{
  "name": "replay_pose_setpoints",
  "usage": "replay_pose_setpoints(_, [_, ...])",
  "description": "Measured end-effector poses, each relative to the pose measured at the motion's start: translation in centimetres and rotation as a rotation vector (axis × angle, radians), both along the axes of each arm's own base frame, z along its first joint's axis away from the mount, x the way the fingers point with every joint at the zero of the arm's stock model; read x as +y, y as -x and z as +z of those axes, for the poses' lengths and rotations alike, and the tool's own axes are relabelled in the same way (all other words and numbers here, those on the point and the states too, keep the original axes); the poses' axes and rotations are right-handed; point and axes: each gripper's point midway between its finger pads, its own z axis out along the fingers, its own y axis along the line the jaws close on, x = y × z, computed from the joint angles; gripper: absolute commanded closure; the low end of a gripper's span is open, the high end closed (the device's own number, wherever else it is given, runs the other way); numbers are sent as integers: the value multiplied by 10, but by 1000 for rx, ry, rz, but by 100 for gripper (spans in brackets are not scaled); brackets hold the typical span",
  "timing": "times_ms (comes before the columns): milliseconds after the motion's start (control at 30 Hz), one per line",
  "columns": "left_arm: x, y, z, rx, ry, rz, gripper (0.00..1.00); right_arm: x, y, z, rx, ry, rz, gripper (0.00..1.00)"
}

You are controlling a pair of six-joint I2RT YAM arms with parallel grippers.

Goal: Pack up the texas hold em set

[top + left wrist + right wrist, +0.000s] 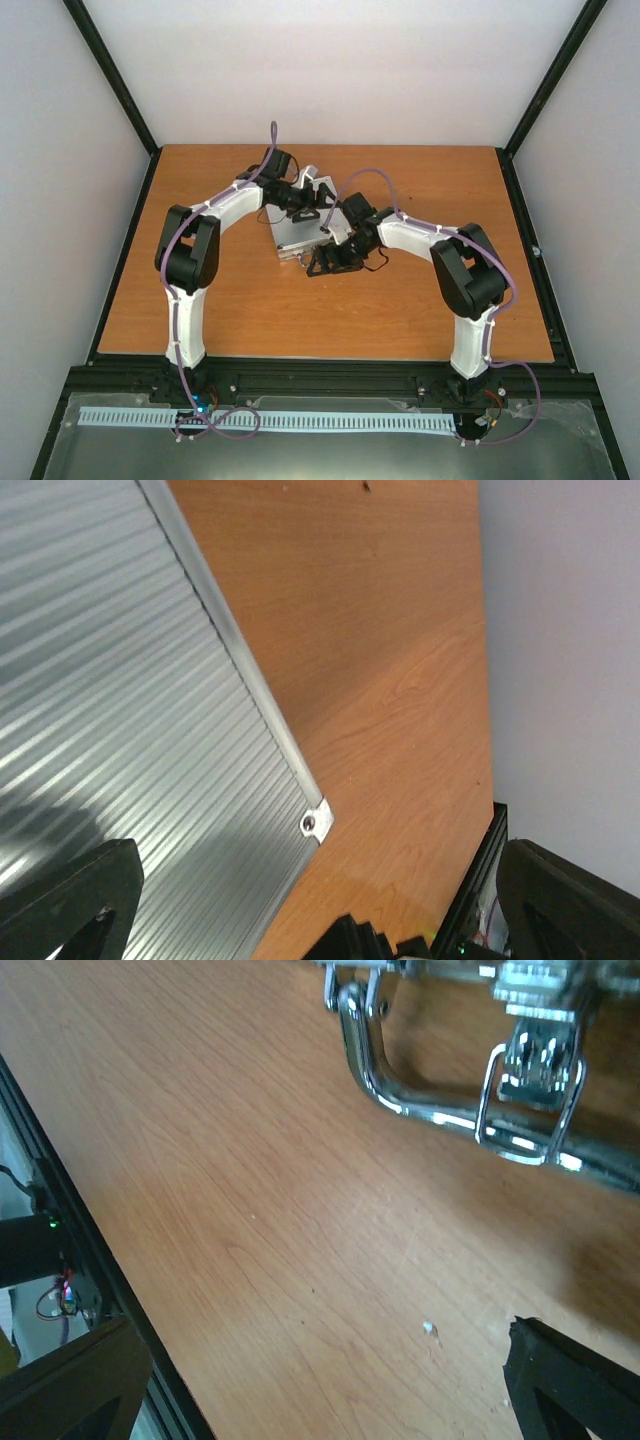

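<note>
Left white-and-black arm (190,255): elbow raised, forearm angled inward, wrist bent down. Left black two-finger gripper (303,197): fingers (75,900) spread wide. Right white-and-black arm (465,270): mirrored pose. Right black two-finger gripper (335,255): fingers (565,1385) spread wide. Grippers near each other.

An orange-brown wooden table (250,320) sat inside plain white walls (330,60), with black frame rails (330,375) running along its edges and up the corners. At the near side, a white slotted strip (330,422) lay across a grey metal surface (100,450). A tiny white speck (427,1328) rested on the wood.
</note>
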Motion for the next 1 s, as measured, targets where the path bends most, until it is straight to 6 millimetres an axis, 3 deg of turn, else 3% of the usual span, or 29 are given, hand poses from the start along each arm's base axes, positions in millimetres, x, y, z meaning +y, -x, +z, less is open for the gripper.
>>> replay_pose_setpoints(200, [9,-33,17,-20,10,70,0,-4,3,4,-32,9,-30,2])
replay_pose_setpoints(400, [44,-58,2,38,25,189,0,1,-11,12,-93,-16,-59,2])
replay_pose_setpoints(533, [57,-67,1,51,54,227,0,5,-18,16,-115,-29,-68,2])
replay_pose_setpoints(733, [58,-69,-1,49,74,232,0,15,-34,21,-151,-45,-73,2])
replay_pose_setpoints(1000, [56,-69,-1,33,95,220,0,18,-43,2,-137,-19,-78,2])
